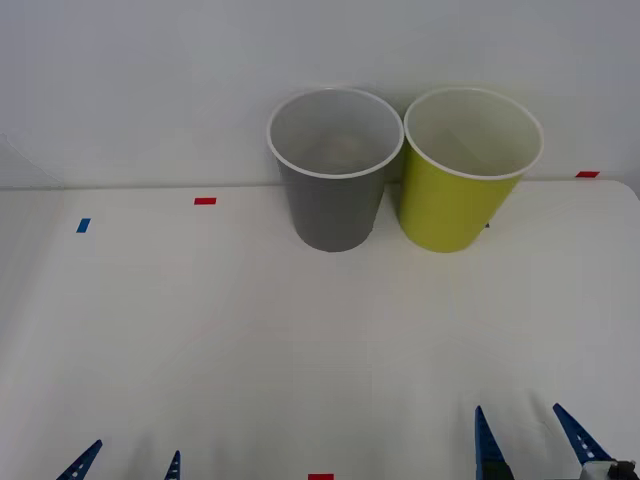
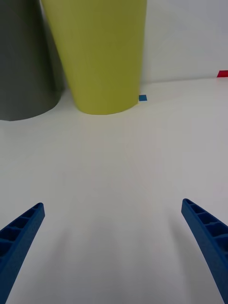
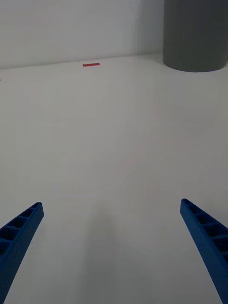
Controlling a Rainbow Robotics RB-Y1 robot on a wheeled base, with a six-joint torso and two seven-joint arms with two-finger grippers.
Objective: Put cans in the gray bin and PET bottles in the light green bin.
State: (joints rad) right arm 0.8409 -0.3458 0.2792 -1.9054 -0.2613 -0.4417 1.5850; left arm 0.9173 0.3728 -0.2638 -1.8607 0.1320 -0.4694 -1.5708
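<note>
Our left pincer (image 1: pixel 125 462) and right pincer (image 1: pixel 527 435) hover apart, empty, over the tabletop (image 1: pixel 200 330); reaching forward carelessly could topple the gray bin (image 1: pixel 335 190) or the light green bin (image 1: pixel 460 200).

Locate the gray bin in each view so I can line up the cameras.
Front view: gray bin stands at centre back of the table, just left of the light green bin.
Right wrist view: its wall runs along one edge beside the light green bin.
Left wrist view: its base sits in a far corner, well beyond the open left gripper.
Shared landmark: the gray bin's base, and the red tape mark beside it.
</note>
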